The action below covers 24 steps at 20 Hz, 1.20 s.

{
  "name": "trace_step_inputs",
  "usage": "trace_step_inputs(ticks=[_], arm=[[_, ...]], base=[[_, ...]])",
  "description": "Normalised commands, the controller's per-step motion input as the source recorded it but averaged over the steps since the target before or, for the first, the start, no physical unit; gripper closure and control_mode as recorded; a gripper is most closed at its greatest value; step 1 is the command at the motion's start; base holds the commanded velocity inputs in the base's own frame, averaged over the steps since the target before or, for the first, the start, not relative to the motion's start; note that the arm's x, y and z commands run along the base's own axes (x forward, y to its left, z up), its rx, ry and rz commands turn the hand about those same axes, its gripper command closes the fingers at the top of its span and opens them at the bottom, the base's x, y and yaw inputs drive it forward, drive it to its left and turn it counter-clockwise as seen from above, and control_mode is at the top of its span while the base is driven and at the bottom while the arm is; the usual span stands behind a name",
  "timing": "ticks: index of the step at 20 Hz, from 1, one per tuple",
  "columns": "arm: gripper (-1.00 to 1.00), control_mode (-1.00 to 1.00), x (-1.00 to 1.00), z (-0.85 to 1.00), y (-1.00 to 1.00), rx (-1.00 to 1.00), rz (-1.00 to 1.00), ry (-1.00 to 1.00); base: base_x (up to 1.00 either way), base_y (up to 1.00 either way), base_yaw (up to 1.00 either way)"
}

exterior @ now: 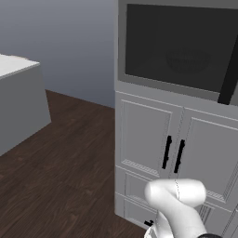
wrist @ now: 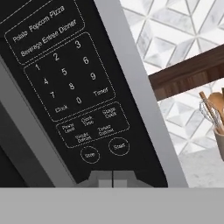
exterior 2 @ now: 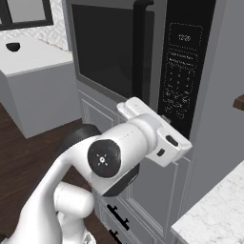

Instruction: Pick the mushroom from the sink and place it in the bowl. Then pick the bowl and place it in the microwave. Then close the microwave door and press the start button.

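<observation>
We are seeing the bowl (exterior: 188, 60) only as a faint dim shape behind the dark glass of the microwave door (exterior: 176, 44), and we cannot tell what is lying inside it. The robot's arm is covering the bottom of the control panel (exterior 2: 183, 66) in the right base view. In the hand view, the hand (wrist: 112, 178) is showing only its closed tips, and the utensil holder (wrist: 219, 142) is being cut off by the right edge.

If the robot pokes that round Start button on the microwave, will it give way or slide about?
The Start button looks printed flat into the dark panel, so it probably gives very little. The microwave is built into cabinetry, so it likely won't shift. The shut gripper makes a narrow, blunt point, which should suit poking.
</observation>
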Motion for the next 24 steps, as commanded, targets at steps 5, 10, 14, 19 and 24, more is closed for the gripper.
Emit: trace_step_inputs(ticks=[5, 10, 14, 19, 24], arm=[[1.0, -1.0, 0.21, -0.02, -0.07, 0.0, 0.0, 0.0], [1.0, -1.0, 0.14, -0.13, -0.1, 0.0, 0.0, 0.0], [1.0, -1.0, 0.18, -0.09, -0.1, 0.0, 0.0, 0.0], [1.0, -1.0, 0.21, -0.05, -0.06, 0.0, 0.0, 0.0], [1.0, -1.0, 0.17, -0.08, -0.11, 0.0, 0.0, 0.0]], base=[[0.0, 0.0, 0.0], [0.0, 0.0, 0.0], [0.0, 0.0, 0.0], [0.0, 0.0, 0.0], [0.0, 0.0, 0.0]])
